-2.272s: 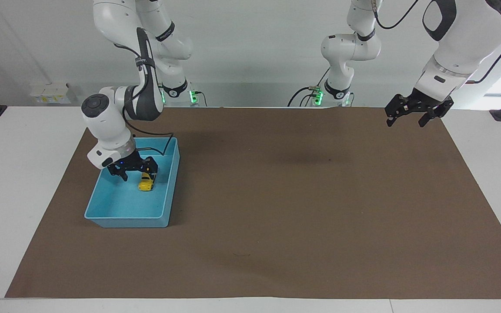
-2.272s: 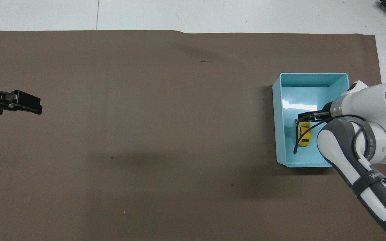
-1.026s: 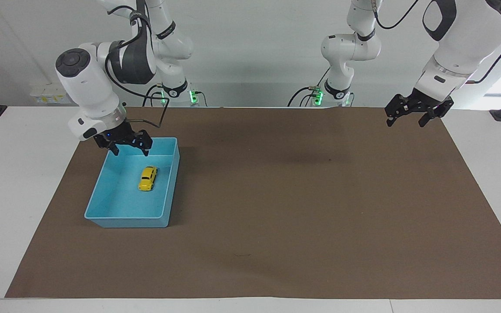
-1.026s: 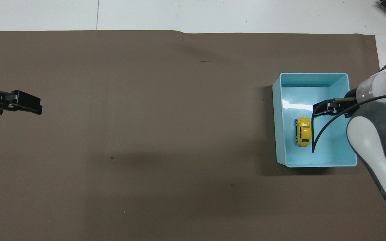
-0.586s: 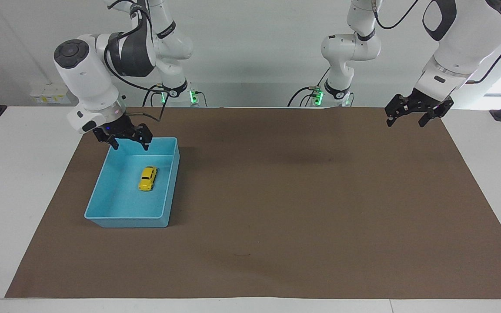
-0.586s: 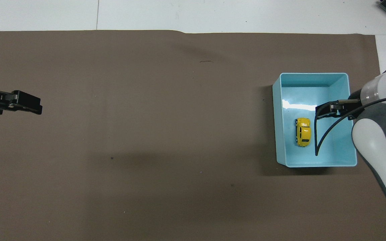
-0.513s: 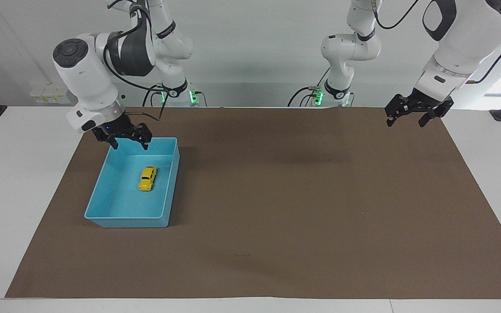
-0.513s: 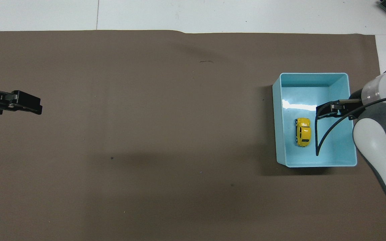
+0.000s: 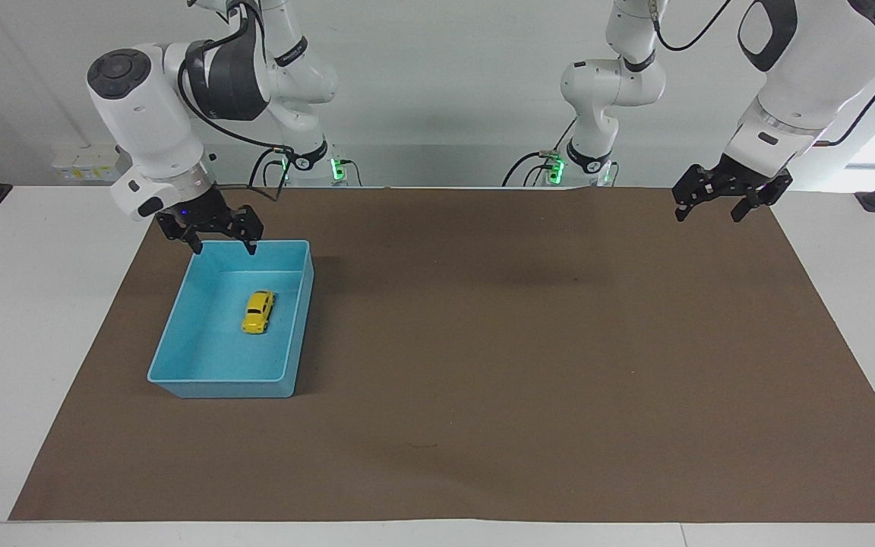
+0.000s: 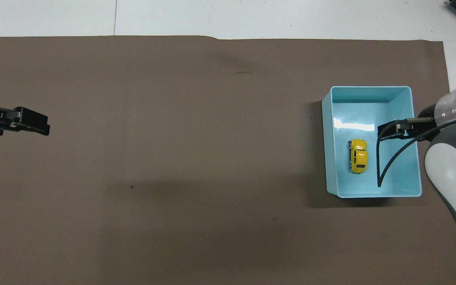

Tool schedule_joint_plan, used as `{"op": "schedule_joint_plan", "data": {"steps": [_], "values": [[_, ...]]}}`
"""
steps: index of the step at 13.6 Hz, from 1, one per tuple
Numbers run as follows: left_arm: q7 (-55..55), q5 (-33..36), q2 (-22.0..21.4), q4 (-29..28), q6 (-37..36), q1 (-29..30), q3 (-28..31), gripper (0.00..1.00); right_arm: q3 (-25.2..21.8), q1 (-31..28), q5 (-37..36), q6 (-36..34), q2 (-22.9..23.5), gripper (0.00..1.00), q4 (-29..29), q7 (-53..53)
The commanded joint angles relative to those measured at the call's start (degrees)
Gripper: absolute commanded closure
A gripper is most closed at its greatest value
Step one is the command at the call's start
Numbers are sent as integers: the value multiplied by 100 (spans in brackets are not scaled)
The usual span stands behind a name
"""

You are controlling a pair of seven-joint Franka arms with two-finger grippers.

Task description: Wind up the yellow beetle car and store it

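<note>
Resting: yellow beetle car in tray

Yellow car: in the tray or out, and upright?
In, and upright. The yellow car sits on its wheels on the floor of the blue tray, roof up, touched by neither gripper.

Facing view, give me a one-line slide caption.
Yellow beetle car rests in the blue tray; open right hand hangs above the tray's rim; open left hand waits.

One yellow beetle car, one blue tray.
</note>
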Motion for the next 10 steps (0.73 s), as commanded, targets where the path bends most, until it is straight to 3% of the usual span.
{"op": "schedule_joint_plan", "data": {"steps": [1, 5, 10], "values": [[33, -84, -61, -54, -16, 120, -55, 0, -496, 451, 126, -255, -94, 0, 76, -134], [33, -84, -61, -54, -16, 120, -55, 0, -795, 865, 179, -905, -94, 0, 682, 33], [33, -84, -61, -54, -16, 120, -55, 0, -778, 787, 241, -1327, -59, 0, 1077, 209]]}}
